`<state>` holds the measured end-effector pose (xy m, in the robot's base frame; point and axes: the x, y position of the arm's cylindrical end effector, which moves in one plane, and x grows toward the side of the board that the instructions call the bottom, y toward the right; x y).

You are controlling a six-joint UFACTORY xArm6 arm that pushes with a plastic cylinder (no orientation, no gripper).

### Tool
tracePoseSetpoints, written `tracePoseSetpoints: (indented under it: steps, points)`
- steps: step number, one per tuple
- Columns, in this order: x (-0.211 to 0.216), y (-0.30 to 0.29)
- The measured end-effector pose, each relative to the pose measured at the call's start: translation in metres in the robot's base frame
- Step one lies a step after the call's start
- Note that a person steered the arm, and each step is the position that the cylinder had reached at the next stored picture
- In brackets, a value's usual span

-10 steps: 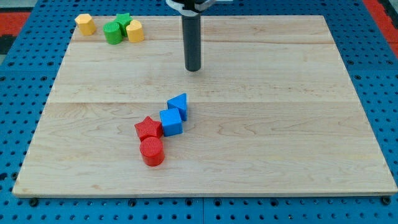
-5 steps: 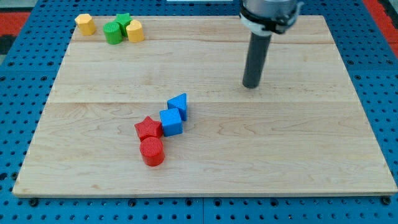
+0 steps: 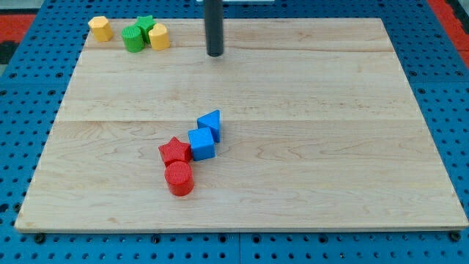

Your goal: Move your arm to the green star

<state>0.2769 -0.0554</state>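
The green star [image 3: 146, 24] sits at the view's top left, wedged behind a green cylinder [image 3: 133, 38] and a yellow block [image 3: 159, 36]. My tip [image 3: 215, 53] stands on the board near the view's top, to the right of that cluster, about a hand's width from the yellow block and apart from every block.
A second yellow block [image 3: 100, 28] lies left of the green cylinder. Near the board's middle sit a blue triangular block [image 3: 211, 124], a blue cube [image 3: 201, 144], a red star [image 3: 175, 151] and a red cylinder [image 3: 179, 179], touching in a chain. The wooden board [image 3: 330, 147] lies on a blue pegboard.
My tip swung from the top middle to the right, then back left and up toward the view's top, ending closer to the green star's cluster. No block moved.
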Motion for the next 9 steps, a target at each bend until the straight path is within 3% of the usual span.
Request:
tracePoseSetpoints:
  steps: [2, 4, 5, 6, 9]
  points:
    - [-0.006, -0.067]
    - [0.008, -0.04]
    - [-0.024, -0.01]
    - [-0.08, -0.019]
    - [-0.084, -0.095]
